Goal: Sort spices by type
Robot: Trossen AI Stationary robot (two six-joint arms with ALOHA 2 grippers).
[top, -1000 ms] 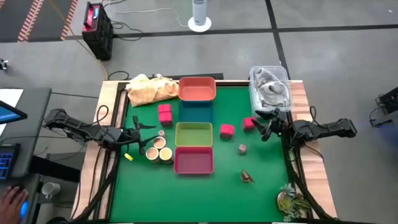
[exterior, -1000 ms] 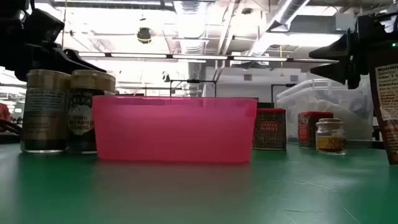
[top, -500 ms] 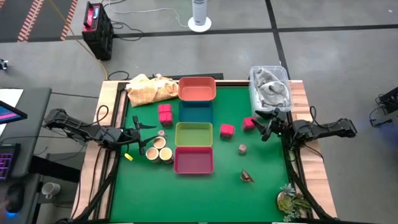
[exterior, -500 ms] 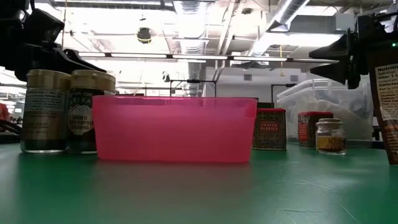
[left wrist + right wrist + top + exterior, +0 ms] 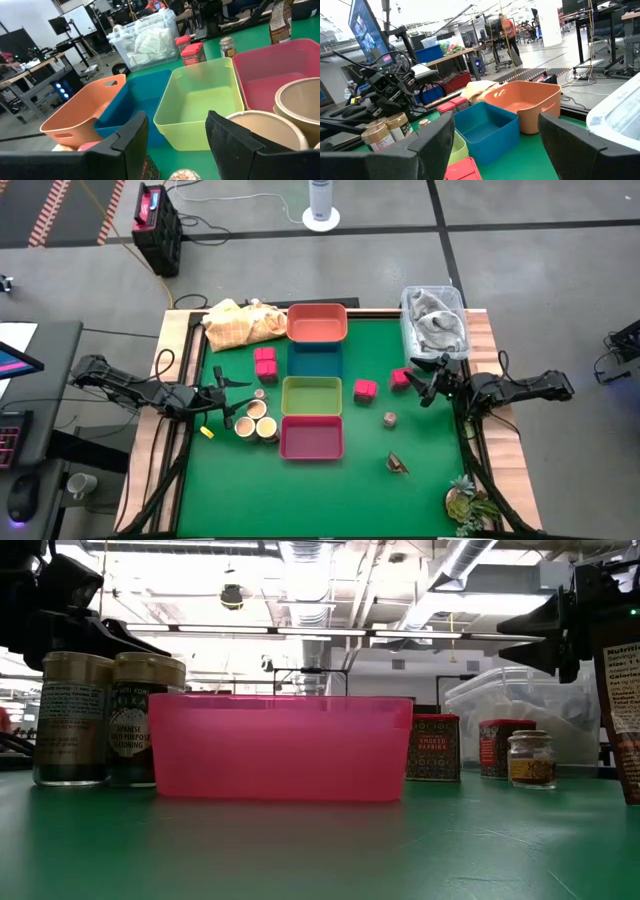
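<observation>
A green desk [image 5: 330, 490] seen from above, with four empty trays in a column at its middle: orange [image 5: 317, 322], blue [image 5: 316, 358], yellow-green [image 5: 311, 395] and pink [image 5: 311, 437]. Nothing has been sorted yet, so the whole task remains.

The left hand [image 5: 222, 402] hovers with its fingers apart, holding nothing. Just ahead of its fingertips stand three tan jars [image 5: 256, 420], bunched together and touching the pink tray's near side. A tiny jar stands beside those fingertips. Two pink tins [image 5: 265, 361] sit a little beyond the hand, next to the blue tray.

The right hand [image 5: 425, 380] hovers opposite, fingers spread wide and empty. One pink tin [image 5: 400, 378] lies right at its fingertips, and a second [image 5: 364, 389] sits just past that, towards the yellow-green tray. A small grey-brown jar [image 5: 389, 419] stands near this hand, to one side. A dark brown piece [image 5: 398, 465] lies farther off on the same side.

Other things: a crumpled yellow cloth [image 5: 243, 323], a clear tub [image 5: 434, 320] holding a grey cloth just behind the right hand, a green sprig [image 5: 468, 502] at the desk's corner, and a small yellow scrap [image 5: 207, 432]. The jars crowd each other, which could hamper taking one alone.
</observation>
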